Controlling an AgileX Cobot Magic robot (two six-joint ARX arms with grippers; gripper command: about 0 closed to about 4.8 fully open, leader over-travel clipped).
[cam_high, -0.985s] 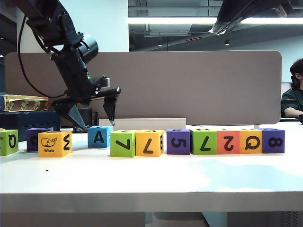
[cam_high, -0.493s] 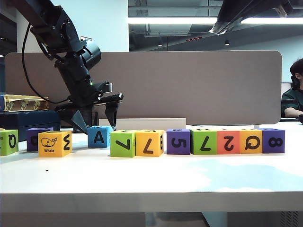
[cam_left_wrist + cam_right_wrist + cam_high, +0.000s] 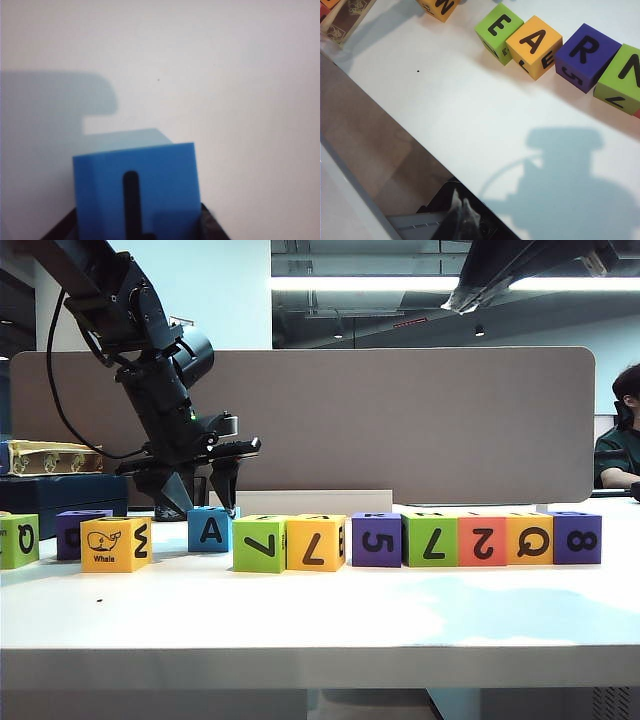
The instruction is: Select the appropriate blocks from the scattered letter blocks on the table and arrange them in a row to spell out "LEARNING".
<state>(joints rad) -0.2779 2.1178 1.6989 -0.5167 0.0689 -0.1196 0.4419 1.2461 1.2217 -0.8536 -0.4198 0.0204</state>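
Broadly, the table [image 3: 320, 615] carries a row of letter blocks [image 3: 420, 538] running across the exterior view, green 7 through purple 8, with the blue block [image 3: 210, 529] standing just beside the row's left end, a little behind its line. The left gripper [image 3: 198, 502] hangs directly over that blue block, pointing down, its fingers straddling the cube — the left wrist view shows the blue block [image 3: 135, 192] filling the gap between dark finger edges. The jaws look partly closed; whether they already press its sides I cannot tell. The right gripper [image 3: 462, 217] sits well apart — its tips look together, holding nothing. A cube has no long axis, so any squeeze across flat faces should serve.
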